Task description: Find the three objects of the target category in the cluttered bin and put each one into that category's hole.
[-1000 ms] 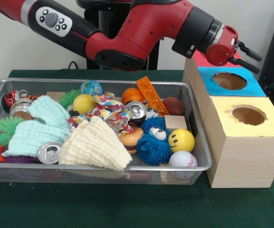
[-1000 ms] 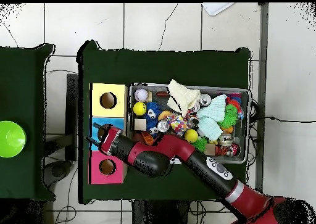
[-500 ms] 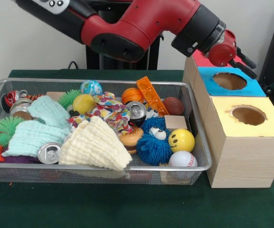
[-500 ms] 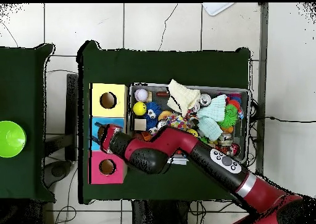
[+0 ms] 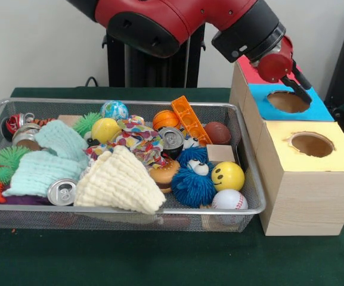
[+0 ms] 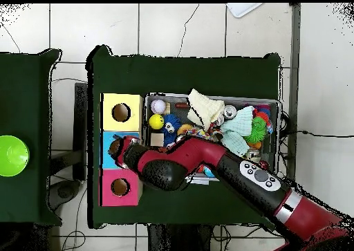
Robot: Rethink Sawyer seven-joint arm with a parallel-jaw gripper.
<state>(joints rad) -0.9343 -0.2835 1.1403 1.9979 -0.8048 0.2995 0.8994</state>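
Fingers (image 5: 298, 85) hang apart, empty, over three boxes (image 5: 306, 179); three cloths (image 5: 121, 182) in bin (image 5: 249, 179).

You get even, bright, diffuse lighting in both views. Soft shadows sit under the wire mesh bin (image 5: 243, 119) at lower centre. Small glare spots mark the silver can tops (image 5: 61, 192). Focus is sharp throughout.

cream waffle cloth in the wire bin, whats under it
The cream waffle-textured cloth covers its patch of the wire mesh bin. A silver drink can pokes out at its edge and the multicoloured patterned rag lies behind. What is directly underneath cannot be seen.
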